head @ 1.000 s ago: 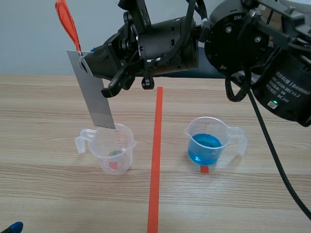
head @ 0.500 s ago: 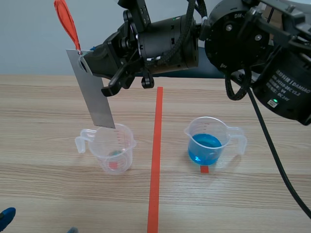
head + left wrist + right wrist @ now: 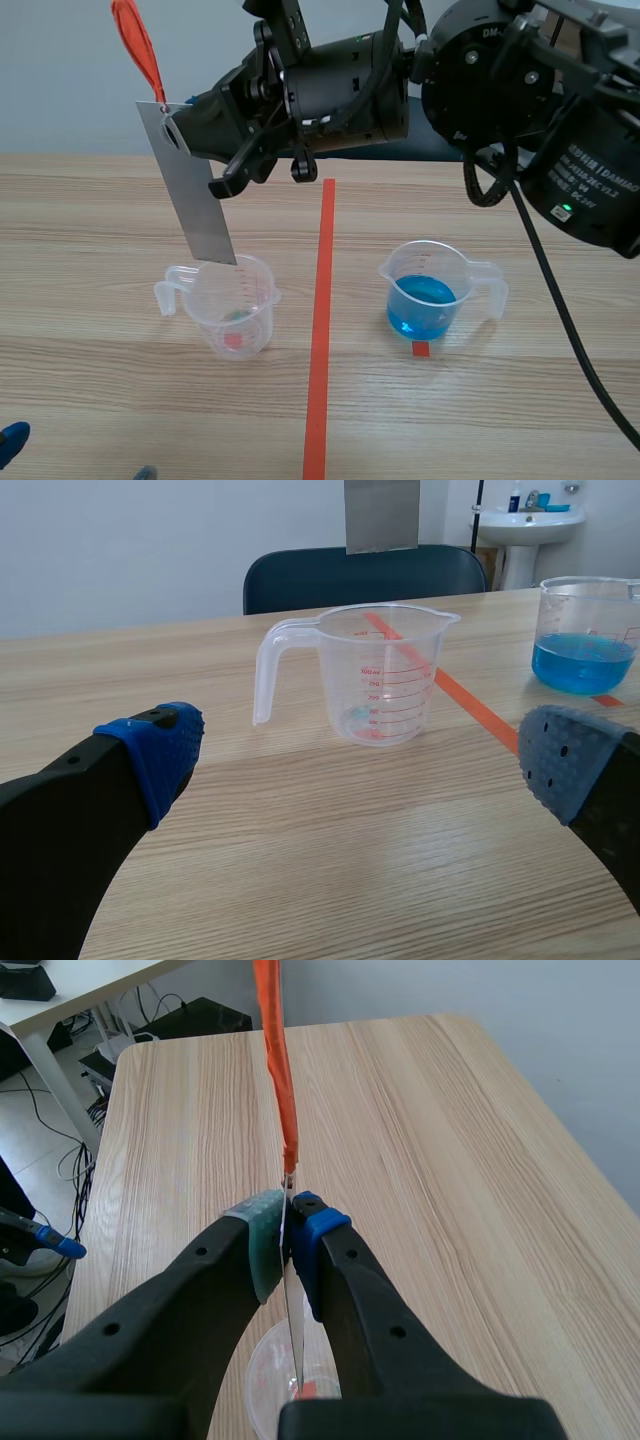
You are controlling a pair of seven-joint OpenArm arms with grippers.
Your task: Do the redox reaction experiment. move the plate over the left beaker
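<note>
Right claw [image 3: 176,134] clamped on the plate [image 3: 192,195], gripping it near its upper end, up in the air over the left half of the table [image 3: 90,210]. From the right wrist view the two pads pinch the plate edge-on, claw [image 3: 287,1245] shut tight on it. Plate is a thin grey metal strip, tilted, upper end leaning away from the red line [image 3: 320,330]. An orange strip [image 3: 140,52] is tied at its upper end and sticks up above the claw.

The plate's lower edge hangs just above the left beaker [image 3: 232,305], over its rim. From the left wrist view the plate's end [image 3: 381,515] is apart from the rim, not inside.

Left beaker: clear plastic, handle and spout, red scale marks on the wall, standing upright. Nearly empty, just a faint greenish trace at the bottom, can't tell what it is. A red square shows through its base.

Right beaker [image 3: 432,295]: same kind, upright on the other side of the red line, well apart from the left one. Holds blue liquid [image 3: 420,305], filling the lower part only.

Left claw [image 3: 365,755] low over the table near the robot, fingers spread wide, holding nothing. Left beaker stands ahead of it, between the line of its fingers, not touched. Dark chair [image 3: 300,575] behind the table's far edge.
</note>
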